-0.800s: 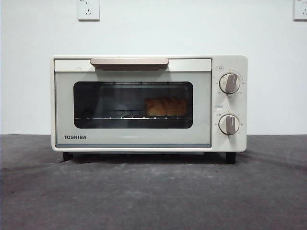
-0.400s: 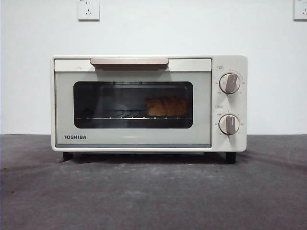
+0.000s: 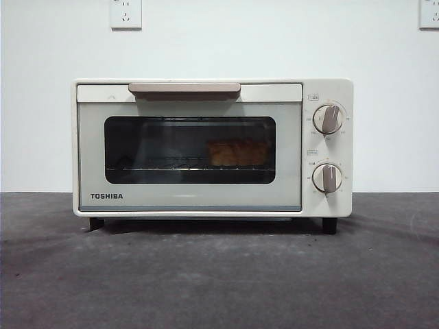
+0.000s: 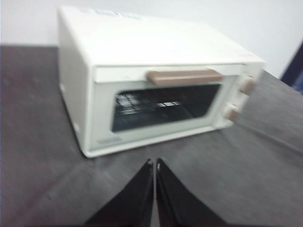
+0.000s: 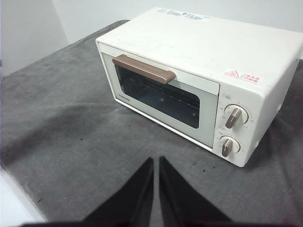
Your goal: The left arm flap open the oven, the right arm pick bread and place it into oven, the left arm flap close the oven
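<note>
One oven (image 3: 212, 147), door shut, stands on the table (image 3: 219, 274); one bread (image 3: 238, 152) lies inside on the rack, right of centre. Two grippers, left (image 4: 155, 163) and right (image 5: 155, 161), both closed and empty, hover apart from the oven.

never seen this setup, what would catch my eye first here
The cream TOSHIBA toaster oven fills the middle of the dark table, door shut. Behind its glass, the golden bread sits on the rack, toward the knobs. Both grippers, left and right, hang back from it, empty.
</note>
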